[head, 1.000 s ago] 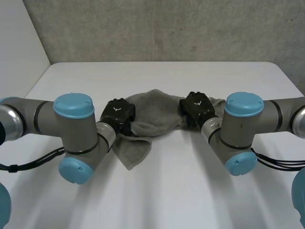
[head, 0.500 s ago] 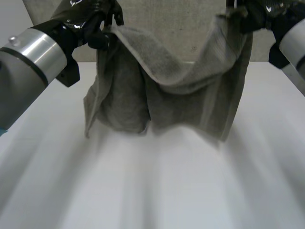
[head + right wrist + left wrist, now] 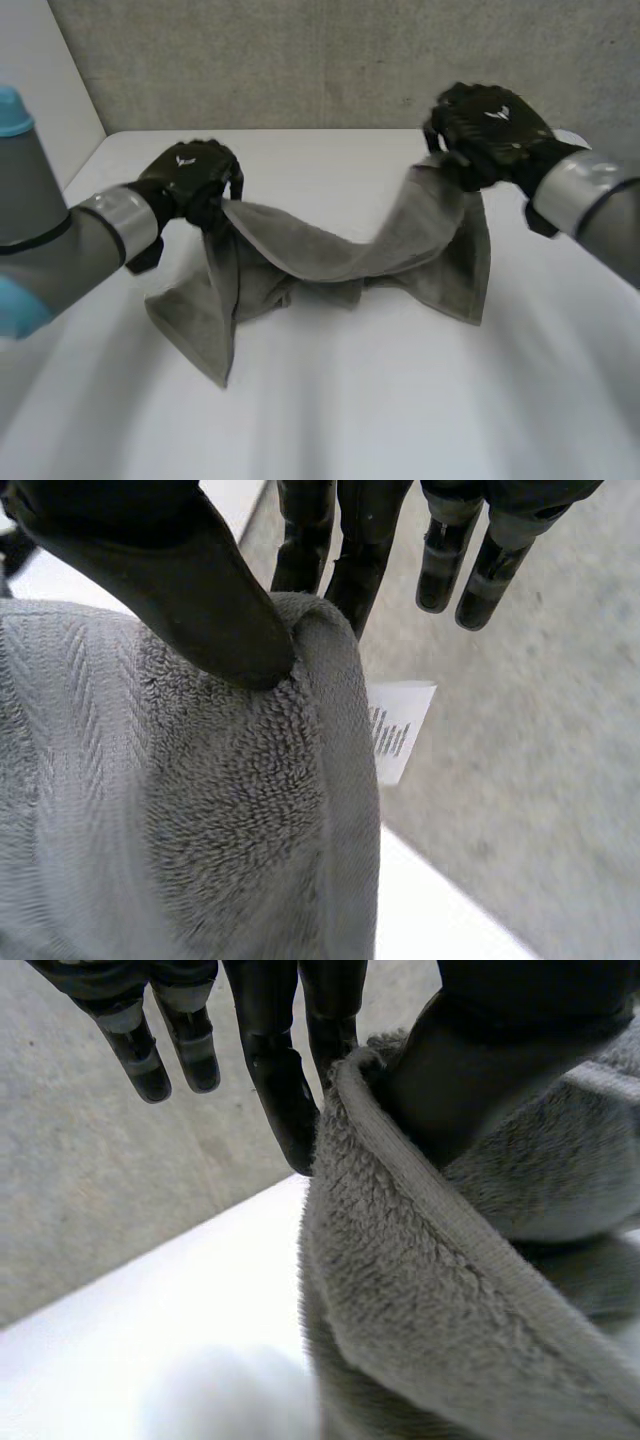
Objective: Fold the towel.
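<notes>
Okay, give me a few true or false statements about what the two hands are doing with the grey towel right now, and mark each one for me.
1. The left hand pinches the towel between thumb and fingers. True.
2. The right hand is open and clear of the towel. False: it pinches the towel's edge too.
3. The towel lies spread flat on the table. False: it sags between the two hands, with its lower part bunched on the table.
4. A white label hangs from the towel by the right hand's fingers. True.
</notes>
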Tool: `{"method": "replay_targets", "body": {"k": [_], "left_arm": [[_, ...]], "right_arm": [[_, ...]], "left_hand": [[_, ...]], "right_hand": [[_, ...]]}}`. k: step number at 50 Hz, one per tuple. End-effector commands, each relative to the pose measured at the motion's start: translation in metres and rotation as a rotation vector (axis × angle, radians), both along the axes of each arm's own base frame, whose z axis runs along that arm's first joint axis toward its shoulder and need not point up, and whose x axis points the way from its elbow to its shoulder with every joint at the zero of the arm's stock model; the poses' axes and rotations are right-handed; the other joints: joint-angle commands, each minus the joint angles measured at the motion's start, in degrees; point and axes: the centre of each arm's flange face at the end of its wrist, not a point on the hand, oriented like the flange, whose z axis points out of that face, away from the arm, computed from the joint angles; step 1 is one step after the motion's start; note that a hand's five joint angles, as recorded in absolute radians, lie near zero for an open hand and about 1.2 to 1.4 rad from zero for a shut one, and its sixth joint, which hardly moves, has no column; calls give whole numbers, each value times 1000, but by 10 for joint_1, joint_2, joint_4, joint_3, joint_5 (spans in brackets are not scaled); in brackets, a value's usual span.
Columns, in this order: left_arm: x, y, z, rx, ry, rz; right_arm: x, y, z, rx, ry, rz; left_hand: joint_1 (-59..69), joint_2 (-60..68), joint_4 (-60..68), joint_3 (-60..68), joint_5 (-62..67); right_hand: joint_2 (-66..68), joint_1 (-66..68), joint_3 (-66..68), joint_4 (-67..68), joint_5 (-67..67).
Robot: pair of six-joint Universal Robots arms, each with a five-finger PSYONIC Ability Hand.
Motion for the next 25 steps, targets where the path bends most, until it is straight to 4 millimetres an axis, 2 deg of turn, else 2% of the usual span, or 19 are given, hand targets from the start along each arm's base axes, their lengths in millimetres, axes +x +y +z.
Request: {"method": "replay_targets", "body": {"k": [1,2,3,4,5,6,7,8,10,12,16,18,19,20,21,22,23,24,25], "left_arm": [[-17,-61,37,-237,65,11],[-20,-65,57,-306,98,11],[-20,-65,57,-306,98,11],[-21,-65,76,-367,136,14],[-21,-65,77,-368,137,14],[-21,-59,101,-432,183,10],[-18,-50,129,-506,233,3],[-18,-50,129,-507,233,3],[-3,-27,175,-635,299,2],[2,-18,185,-670,308,-2],[2,-11,166,-633,280,-54],[-3,-3,137,-546,238,-139],[-3,-3,136,-546,238,-140],[-5,1,118,-492,218,-172],[-5,4,96,-431,195,-192],[-5,4,96,-431,194,-192],[-6,9,74,-374,170,-204],[-6,9,74,-374,170,-205],[-6,14,53,-328,139,-211]], "right_arm": [[30,-41,50,-370,-208,-71],[30,-41,50,-371,-209,-72],[28,-41,74,-435,-289,-81],[28,-41,74,-436,-290,-81],[22,-36,103,-491,-385,-76],[16,-30,124,-521,-453,-61],[16,-30,124,-521,-453,-60],[9,-24,138,-526,-501,-40],[2,-24,142,-509,-518,-26],[-10,-27,133,-467,-484,-8],[-16,-22,115,-415,-415,46],[-19,-22,101,-380,-383,66],[-24,-24,87,-338,-353,79],[-30,-27,70,-292,-325,88],[-30,-27,70,-291,-325,88],[-34,-28,54,-245,-303,98],[-37,-26,36,-197,-283,111],[-37,-26,36,-197,-283,111],[-38,-23,19,-148,-266,126]], "left_hand": [[69,50,-32,-26,42],[69,50,-32,-26,42],[69,50,-32,-26,42],[69,50,-32,-26,42],[69,50,-32,-26,42],[69,50,-32,-26,42],[69,50,-32,-26,42],[69,50,-32,-26,42],[69,50,-32,-26,42],[69,50,-32,-26,42],[69,50,-32,-26,42],[69,50,-32,-26,42],[69,50,-32,-26,42],[69,50,-32,-26,42],[69,50,-32,-26,42],[69,50,-32,-26,42],[69,50,-32,-26,42],[69,50,-32,-26,42],[69,50,-32,-26,42]], "right_hand": [[63,53,-19,-31,45],[63,53,-19,-31,45],[63,53,-19,-31,45],[63,53,-19,-31,45],[63,53,-19,-31,45],[63,53,-19,-31,45],[63,53,-19,-31,45],[63,53,-19,-31,45],[63,53,-19,-31,45],[63,53,-19,-31,45],[63,53,-19,-31,45],[63,53,-19,-31,45],[63,53,-19,-31,45],[63,53,-19,-31,45],[63,53,-19,-31,45],[63,53,-19,-31,45],[63,53,-19,-31,45],[63,53,-19,-31,45],[63,53,-19,-31,45]]}}
